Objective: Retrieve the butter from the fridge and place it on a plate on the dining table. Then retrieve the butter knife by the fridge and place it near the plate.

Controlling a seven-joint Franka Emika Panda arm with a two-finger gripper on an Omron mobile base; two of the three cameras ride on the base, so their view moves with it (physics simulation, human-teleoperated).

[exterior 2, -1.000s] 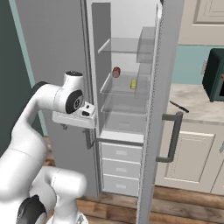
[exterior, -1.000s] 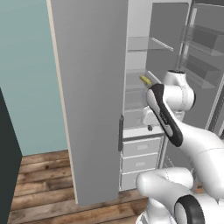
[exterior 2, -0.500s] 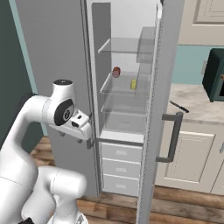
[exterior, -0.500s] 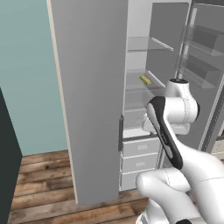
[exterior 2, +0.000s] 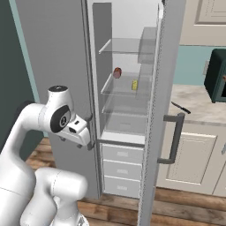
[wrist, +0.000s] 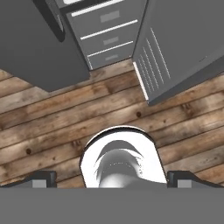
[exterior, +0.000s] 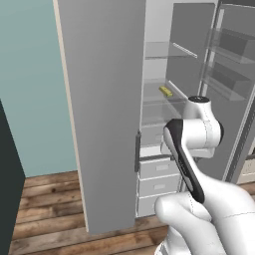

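Lowered since a second ago, my gripper (wrist: 112, 178) hangs jaws apart, empty; fridge (exterior 2: 132, 66) open, butter (exterior 2: 134, 84) on shelf beside red item (exterior 2: 117, 73).

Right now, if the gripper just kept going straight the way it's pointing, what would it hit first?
The open gripper points down, so along that line it would most likely meet the wooden floor in front of the open fridge. Nothing else seems to lie between, though depth is hard to judge.
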